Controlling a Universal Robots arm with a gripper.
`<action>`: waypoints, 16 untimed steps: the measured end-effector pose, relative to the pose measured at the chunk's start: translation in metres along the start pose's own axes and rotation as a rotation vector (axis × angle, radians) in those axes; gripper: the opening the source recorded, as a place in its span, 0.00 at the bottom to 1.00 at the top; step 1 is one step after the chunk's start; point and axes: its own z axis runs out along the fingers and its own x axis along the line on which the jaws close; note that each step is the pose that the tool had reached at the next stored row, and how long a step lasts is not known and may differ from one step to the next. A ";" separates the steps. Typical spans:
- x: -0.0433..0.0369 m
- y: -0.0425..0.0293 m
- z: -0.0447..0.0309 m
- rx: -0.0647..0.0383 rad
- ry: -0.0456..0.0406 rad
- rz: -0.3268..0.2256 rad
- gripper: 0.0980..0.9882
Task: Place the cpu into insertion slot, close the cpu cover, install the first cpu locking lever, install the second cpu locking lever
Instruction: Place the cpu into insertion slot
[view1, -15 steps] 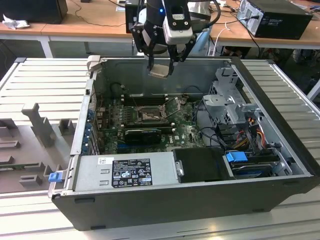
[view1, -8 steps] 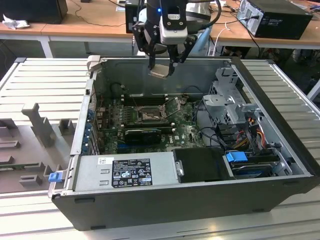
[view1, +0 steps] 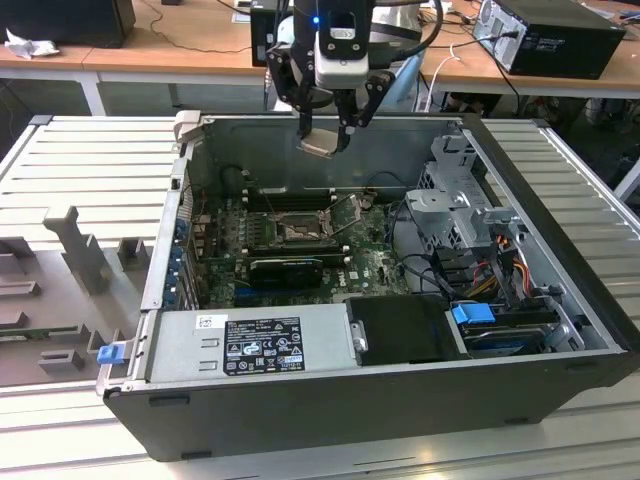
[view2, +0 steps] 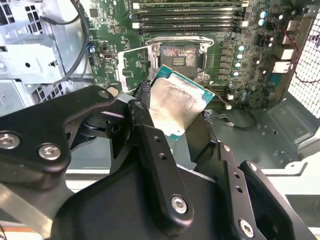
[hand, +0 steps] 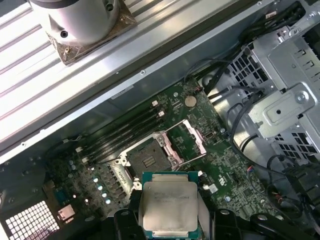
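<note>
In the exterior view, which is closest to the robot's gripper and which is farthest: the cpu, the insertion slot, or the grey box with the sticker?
1. The cpu: held between the fingers of the gripper, above the case.
2. The insertion slot: down on the green board.
3. The grey box with the sticker: along the case's front wall.

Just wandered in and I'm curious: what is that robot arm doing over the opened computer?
The arm's gripper is clamped on the cpu, a small silvery square chip, and holds it in the air above the open computer case. On the green board below, the insertion slot is bare, with the cpu cover flipped open beside it. The chip is not yet seated.
</note>
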 end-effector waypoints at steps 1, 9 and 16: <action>0.0000 0.0000 0.0000 0.000 -0.0010 0.010 0.48; 0.0000 0.0000 0.0003 -0.002 -0.0106 0.115 0.48; 0.0000 -0.0001 0.0008 -0.003 -0.0238 0.254 0.48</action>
